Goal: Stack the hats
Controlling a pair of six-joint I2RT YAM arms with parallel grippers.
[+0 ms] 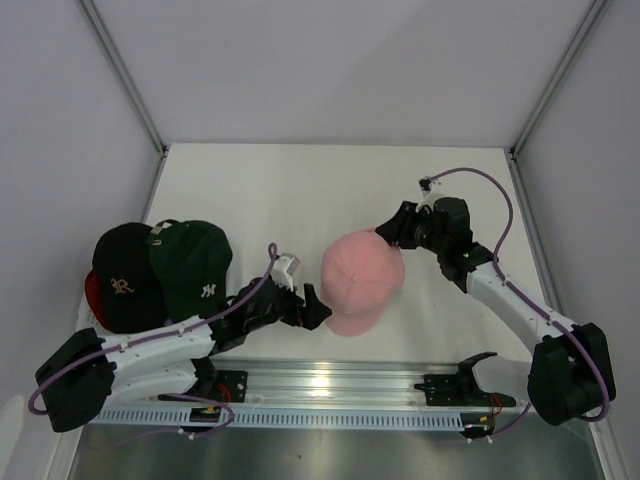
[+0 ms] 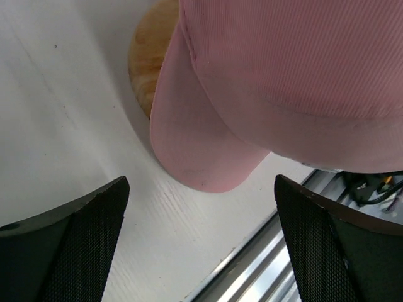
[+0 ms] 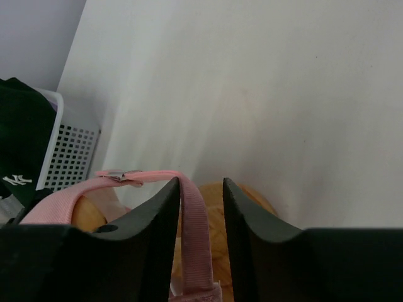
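Pink hat point(image 1: 362, 278), its strap point(image 3: 192, 233) between the fingers point(image 3: 157, 214) of the right hand point(image 3: 201, 182)

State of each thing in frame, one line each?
Pink ribbed fabric cap: on the round wooden stand, brim toward the arms.
Pink back strap: between the right fingers.
Right gripper: half closed around the strap, grip unclear.
Left gripper: open, empty, at the brim.
Black cap with gold emblem: in the left pile.
Dark green cap: beside it, overlapping.
Red cap: mostly hidden under the black one.

Bench point(image 1: 300, 190): white, centre.
Walls point(image 1: 330, 60): pale grey, top and sides.
Posts point(image 1: 125, 75): metal, upper corners.
Rail point(image 1: 340, 385): aluminium, bottom.
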